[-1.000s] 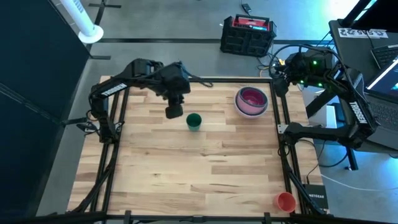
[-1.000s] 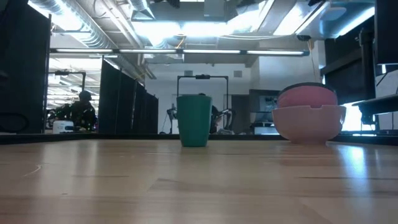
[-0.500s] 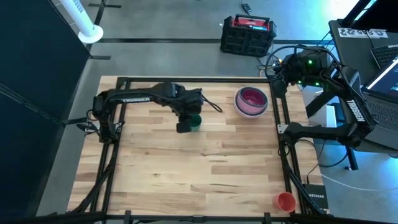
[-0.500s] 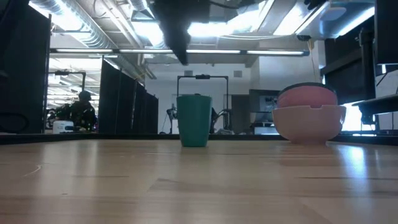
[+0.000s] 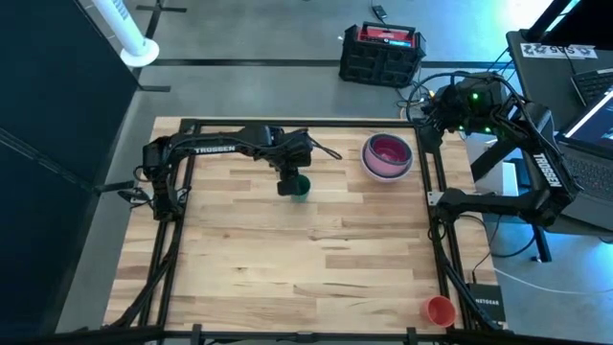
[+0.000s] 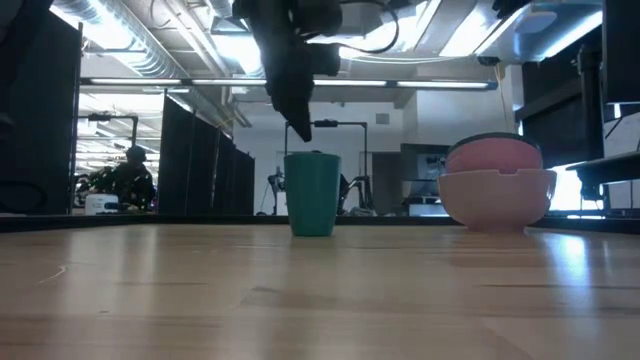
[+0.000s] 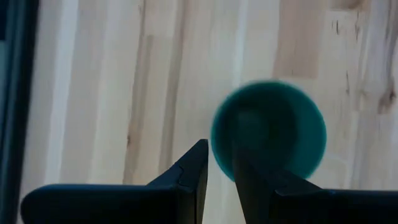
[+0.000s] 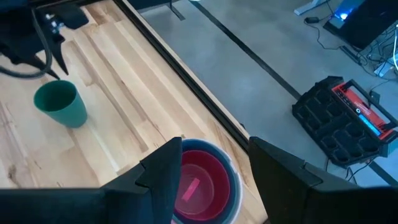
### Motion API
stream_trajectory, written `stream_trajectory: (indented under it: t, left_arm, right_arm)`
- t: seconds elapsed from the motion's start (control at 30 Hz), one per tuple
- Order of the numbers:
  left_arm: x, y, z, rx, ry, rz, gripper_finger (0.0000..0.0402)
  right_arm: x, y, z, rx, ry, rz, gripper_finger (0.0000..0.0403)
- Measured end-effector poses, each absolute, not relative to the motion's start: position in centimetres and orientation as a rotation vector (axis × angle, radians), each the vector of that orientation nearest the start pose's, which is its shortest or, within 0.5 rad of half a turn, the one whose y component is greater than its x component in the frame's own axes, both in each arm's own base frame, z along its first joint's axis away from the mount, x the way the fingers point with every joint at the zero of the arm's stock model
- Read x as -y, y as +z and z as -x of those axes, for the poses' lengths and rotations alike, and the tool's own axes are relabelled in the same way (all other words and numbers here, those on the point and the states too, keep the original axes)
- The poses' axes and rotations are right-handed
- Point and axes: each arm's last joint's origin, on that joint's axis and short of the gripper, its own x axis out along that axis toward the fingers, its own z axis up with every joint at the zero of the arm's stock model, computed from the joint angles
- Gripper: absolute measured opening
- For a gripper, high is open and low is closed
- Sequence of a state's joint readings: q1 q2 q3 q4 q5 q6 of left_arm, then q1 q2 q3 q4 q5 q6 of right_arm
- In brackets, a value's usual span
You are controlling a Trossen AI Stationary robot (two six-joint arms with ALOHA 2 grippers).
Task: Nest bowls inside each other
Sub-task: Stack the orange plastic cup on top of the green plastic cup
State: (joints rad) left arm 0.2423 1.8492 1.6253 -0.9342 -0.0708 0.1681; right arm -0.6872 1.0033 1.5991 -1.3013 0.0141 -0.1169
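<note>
A small teal bowl stands upright on its base on the wooden table, left of centre near the far edge. My left gripper hangs just above the bowl's rim on its left side. It points steeply down, its fingers a narrow gap apart, and touches nothing. Near the far right corner stands a stack of nested bowls: a pale pink outer bowl, a blue rim and a hot pink inside. My right gripper waits open, high above that stack.
Black frame rails run along the table's edges. An orange cup sits just inside the rail at the near right corner. A black and red case lies on the floor behind the table. The near half of the table is bare wood.
My left gripper has come down and moved a little toward the table's right edge, to a place just over the teal bowl's rim. In the low view it has come into the picture from above. The teal bowl and the stack have not moved.
</note>
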Motion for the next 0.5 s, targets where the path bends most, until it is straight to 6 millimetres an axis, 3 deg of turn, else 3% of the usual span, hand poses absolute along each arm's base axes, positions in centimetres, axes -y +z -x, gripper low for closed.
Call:
stream_trajectory:
  t: [0.4, 0.5]
  left_arm:
    - [-9.4, 27.3, -37.2, -1.17, 0.184, -0.04, 0.0056]
    - [-9.4, 27.3, -37.2, -1.169, 0.185, -0.039, 0.0056]
  right_arm:
    - [5.5, 43.0, -8.4, -0.845, -0.235, -0.392, 0.0175]
    - [4.3, 42.1, -7.8, -0.807, -0.04, -0.489, 0.0175]
